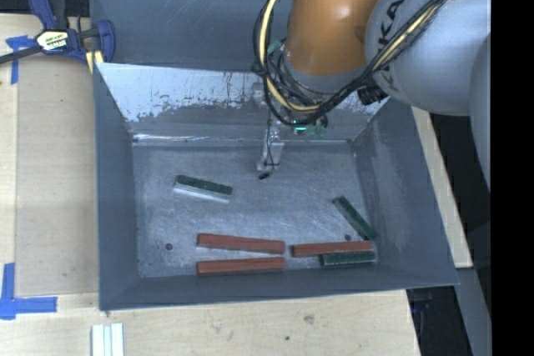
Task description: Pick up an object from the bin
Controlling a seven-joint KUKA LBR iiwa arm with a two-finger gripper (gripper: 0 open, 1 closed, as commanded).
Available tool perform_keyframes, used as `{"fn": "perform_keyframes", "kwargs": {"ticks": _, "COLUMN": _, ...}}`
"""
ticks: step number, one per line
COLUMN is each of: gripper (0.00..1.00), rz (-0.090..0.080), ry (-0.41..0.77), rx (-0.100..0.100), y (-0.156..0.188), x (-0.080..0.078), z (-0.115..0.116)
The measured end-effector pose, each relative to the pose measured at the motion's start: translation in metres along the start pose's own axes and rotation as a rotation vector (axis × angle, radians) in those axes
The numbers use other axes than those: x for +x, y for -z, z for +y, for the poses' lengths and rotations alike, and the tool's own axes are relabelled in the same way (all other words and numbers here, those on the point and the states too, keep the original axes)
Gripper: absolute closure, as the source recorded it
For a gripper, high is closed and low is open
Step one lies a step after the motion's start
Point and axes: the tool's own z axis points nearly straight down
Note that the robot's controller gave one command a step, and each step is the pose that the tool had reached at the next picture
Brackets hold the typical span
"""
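Inspection found the task at an early stage: nothing had been lifted, and every loose item lay on the floor of the grey sheet-metal bin. The gripper hung low beneath the arm's smooth orange dome cover, near the back wall and over bare, scuffed floor. Whether it was spread or pressed together could not be told from this angle, and nothing was seen pinched in it. No item could be named as the target. The nearest candidate was a flat dark green strip with a pale edge, lying below and to the left of the gripper and apart from it. A slim dark green bar lay slanted near the right wall. Along the front wall lay three flat reddish-brown strips, apparently rigid (material not established): the upper left one, the lower left one just beside it, and the right one. A short dark green strip lay close under the right one. All items were thin, straight-edged and flat on the metal, which in my judgement leaves little edge to take hold of. Outstanding: select an item, position over it, descend, close and lift.
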Motion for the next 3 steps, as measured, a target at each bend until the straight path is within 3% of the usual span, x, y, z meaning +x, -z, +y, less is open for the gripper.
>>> {"fn": "perform_keyframes", "kwargs": {"ticks": 1, "gripper": 0.0, "rz": 0.001, "ry": 0.119, "rx": 0.0, "y": -0.122, "x": 0.034, "z": 0.048}}
{"fn": "perform_keyframes", "kwargs": {"ticks": 2, "gripper": 1.0, "rz": -0.01, "ry": 0.115, "rx": -0.001, "y": -0.116, "x": 0.03, "z": 0.047}}
{"fn": "perform_keyframes", "kwargs": {"ticks": 3, "gripper": 1.0, "rz": -0.016, "ry": 0.386, "rx": 0.003, "y": 0.04, "x": 0.03, "z": 0.014}}
